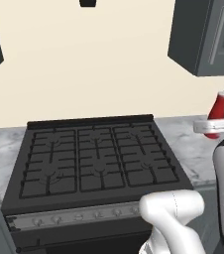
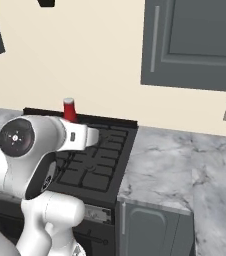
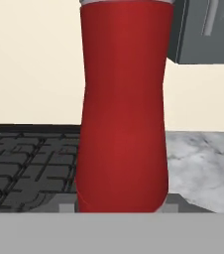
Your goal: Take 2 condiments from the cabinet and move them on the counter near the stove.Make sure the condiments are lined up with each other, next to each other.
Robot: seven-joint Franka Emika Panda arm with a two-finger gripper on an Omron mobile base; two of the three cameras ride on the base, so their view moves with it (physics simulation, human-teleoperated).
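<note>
Red squeeze bottle (image 1: 218,111) is sitting clamped between the gripper's (image 3: 121,208) jaws, hanging upright in front of the marble counter's edge, near the front right corner of the gas range (image 1: 96,163). Moving it forward over the counter, then lowering it straight and level should land it flat, leaving counter beside it free for the jar.

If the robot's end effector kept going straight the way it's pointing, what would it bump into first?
It already grips the red bottle, so that comes first. Beyond the bottle, the hand view looks over the stove's edge and the marble counter toward the cream wall, probably the next thing met, though depth is unclear.
</note>
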